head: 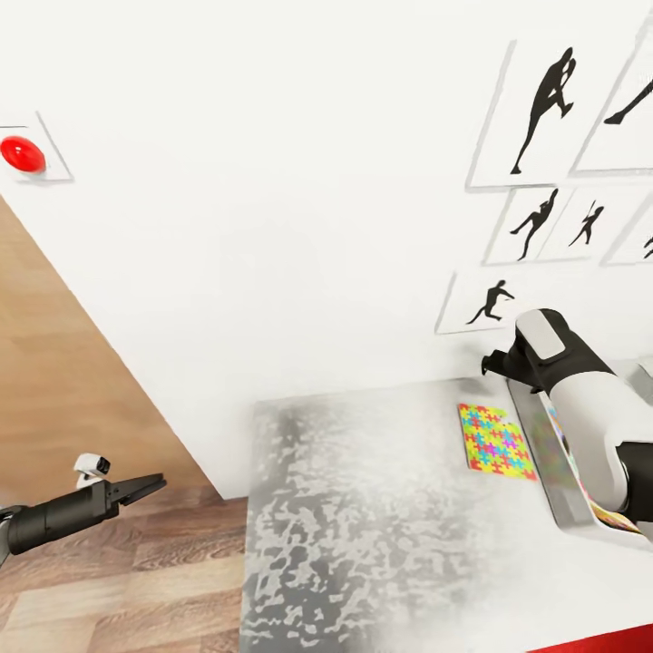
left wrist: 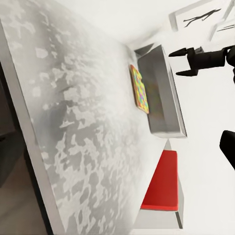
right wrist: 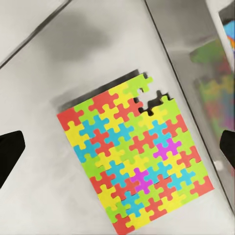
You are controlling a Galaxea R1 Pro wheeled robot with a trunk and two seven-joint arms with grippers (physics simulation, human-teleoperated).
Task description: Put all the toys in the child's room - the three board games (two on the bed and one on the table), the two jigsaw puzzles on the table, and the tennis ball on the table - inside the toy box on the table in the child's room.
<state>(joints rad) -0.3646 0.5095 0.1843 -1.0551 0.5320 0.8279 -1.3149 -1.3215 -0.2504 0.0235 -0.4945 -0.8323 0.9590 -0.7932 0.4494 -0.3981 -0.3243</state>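
My right gripper [left wrist: 182,62] hangs above the table [head: 363,544] with its fingers [right wrist: 10,154] spread wide, nothing between them. Through my right wrist camera I look straight down on a jigsaw puzzle [right wrist: 134,159], a flat square of yellow, red, blue, green and pink pieces lying on the speckled top; one piece is missing near a corner. In the head view the same puzzle [head: 494,443] lies just beside the toy box [head: 544,462], on the side toward the middle of the table. My right arm [head: 580,399] reaches over the box and hides much of it; below the arm a strip of colourful print shows inside the box, though I cannot tell what it belongs to.

My left gripper [head: 136,490] is off past the table's end, over the wood floor [head: 136,580], well apart from the puzzle. Its fingers look open, holding nothing.

From the left wrist I see the table's length, the puzzle [left wrist: 139,89] beside the box [left wrist: 161,93], and a red-topped thing [left wrist: 161,182] further along. Dancer pictures [head: 535,118] hang on the white wall, and a red dome [head: 23,154] is mounted further left.
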